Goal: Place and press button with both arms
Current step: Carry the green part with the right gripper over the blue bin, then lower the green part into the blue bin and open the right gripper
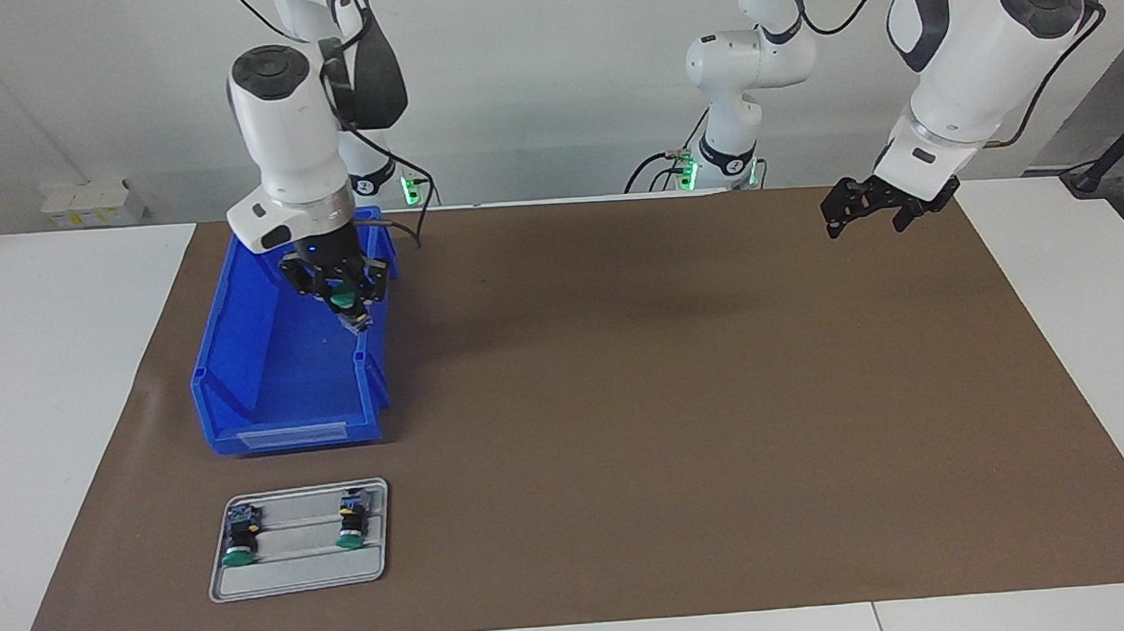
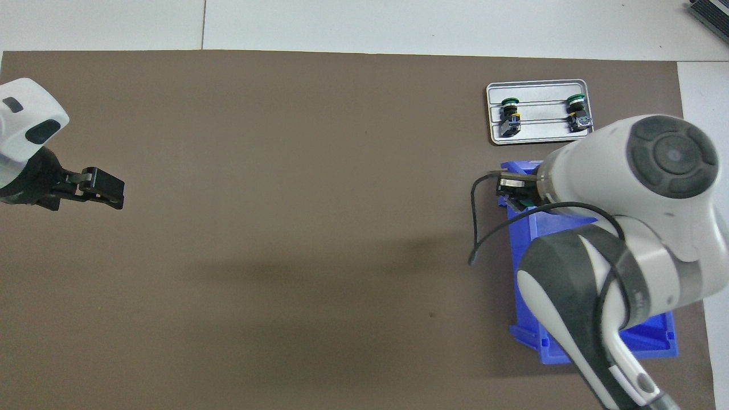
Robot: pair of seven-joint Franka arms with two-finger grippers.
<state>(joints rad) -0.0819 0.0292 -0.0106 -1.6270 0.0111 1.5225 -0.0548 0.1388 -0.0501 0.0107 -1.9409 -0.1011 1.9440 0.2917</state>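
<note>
My right gripper (image 1: 349, 304) hangs over the blue bin (image 1: 236, 342), shut on a button (image 1: 341, 295) whose green cap shows between the fingers. In the overhead view the right gripper (image 2: 515, 193) is mostly covered by the arm's own wrist. Two more buttons (image 1: 239, 541) (image 1: 351, 522) lie on the grey tray (image 1: 296, 572), green caps pointing away from the robots. My left gripper (image 1: 865, 219) waits open in the air over the brown mat at the left arm's end of the table, holding nothing; it also shows as the left gripper (image 2: 105, 191) from overhead.
The blue bin (image 2: 655, 341) stands at the right arm's end of the brown mat (image 1: 672, 396). The grey tray (image 2: 541, 134) lies just farther from the robots than the bin. White tabletop borders the mat.
</note>
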